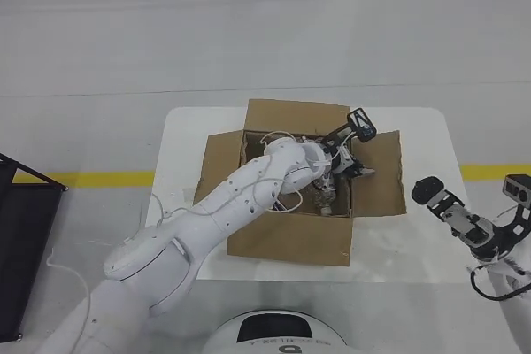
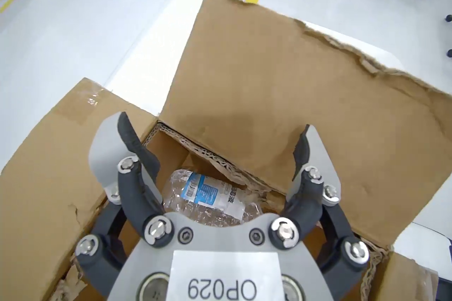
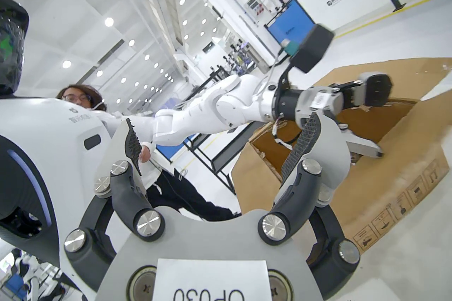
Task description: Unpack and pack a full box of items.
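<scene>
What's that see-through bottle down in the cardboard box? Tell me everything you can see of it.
The bottle is clear, crinkly plastic with a white and blue label. It lies on its side inside the open cardboard box, close to an inner wall near a corner. The left claw hangs open above it, not gripping it. Part of it is hidden behind the claw.

The brown corrugated cardboard box (image 2: 282,87) is matt, its flap edges torn rough. Inside it, a clear crinkled plastic bottle (image 2: 212,200) shines, its paper label glossy. My left gripper (image 2: 214,126) has brushed metal plates and matt black rubbery fingers (image 2: 136,147).
</scene>
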`<state>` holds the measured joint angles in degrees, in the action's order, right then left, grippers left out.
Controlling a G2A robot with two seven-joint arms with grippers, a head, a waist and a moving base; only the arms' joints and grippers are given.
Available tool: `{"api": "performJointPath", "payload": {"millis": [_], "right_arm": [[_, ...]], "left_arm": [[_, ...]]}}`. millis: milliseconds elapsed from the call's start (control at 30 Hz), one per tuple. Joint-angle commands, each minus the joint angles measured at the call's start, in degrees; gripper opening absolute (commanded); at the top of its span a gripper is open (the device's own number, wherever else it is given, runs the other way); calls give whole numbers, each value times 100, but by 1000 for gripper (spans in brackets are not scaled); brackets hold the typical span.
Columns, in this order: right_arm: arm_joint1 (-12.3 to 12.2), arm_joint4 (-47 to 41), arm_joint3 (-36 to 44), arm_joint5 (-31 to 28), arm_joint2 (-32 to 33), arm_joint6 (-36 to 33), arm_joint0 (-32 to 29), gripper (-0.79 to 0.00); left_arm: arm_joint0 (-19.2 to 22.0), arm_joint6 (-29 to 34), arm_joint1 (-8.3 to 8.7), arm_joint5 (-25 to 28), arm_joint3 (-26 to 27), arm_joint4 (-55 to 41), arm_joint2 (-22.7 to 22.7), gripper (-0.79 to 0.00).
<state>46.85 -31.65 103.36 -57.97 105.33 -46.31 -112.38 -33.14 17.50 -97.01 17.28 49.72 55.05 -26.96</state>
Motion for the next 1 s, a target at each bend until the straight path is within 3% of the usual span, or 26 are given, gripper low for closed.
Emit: {"api": "performJointPath", "payload": {"millis": [0,133,267,367,500,600,767,867,967], "right_arm": [[-31,165,-75,65,-188,-66,89,0],[-87,78,-486,610,-617,-573,531,0],[-100,13,-990,1337,-987,-935,1061,0],[-81,325,-1304,1636,-1151,-820,1338,0],[-43,770,-1495,1994,-1393,-585,1574,0],[-12,1052,-1638,2257,-1591,-444,1784,0],[43,1348,-1754,2455,-1880,-298,2116,0],[62,1508,-1676,2535,-1944,-193,2209,0],[69,1651,-1534,2610,-1914,-62,2206,0]], "left_arm": [[68,-107,-82,27,-195,-33,9,0],[145,-383,-141,77,-498,-82,-110,0],[118,-725,-60,182,-571,-175,-414,0],[-11,-960,118,436,-434,-283,-797,0],[-455,-1168,509,643,142,-117,-1478,0],[-1068,-1134,877,471,975,370,-2138,0],[-2639,-826,1436,125,2864,1079,-3552,0],[-3479,-742,1635,82,3713,1118,-4340,0],[-4063,-821,1743,53,4266,1041,-4898,0]]}}
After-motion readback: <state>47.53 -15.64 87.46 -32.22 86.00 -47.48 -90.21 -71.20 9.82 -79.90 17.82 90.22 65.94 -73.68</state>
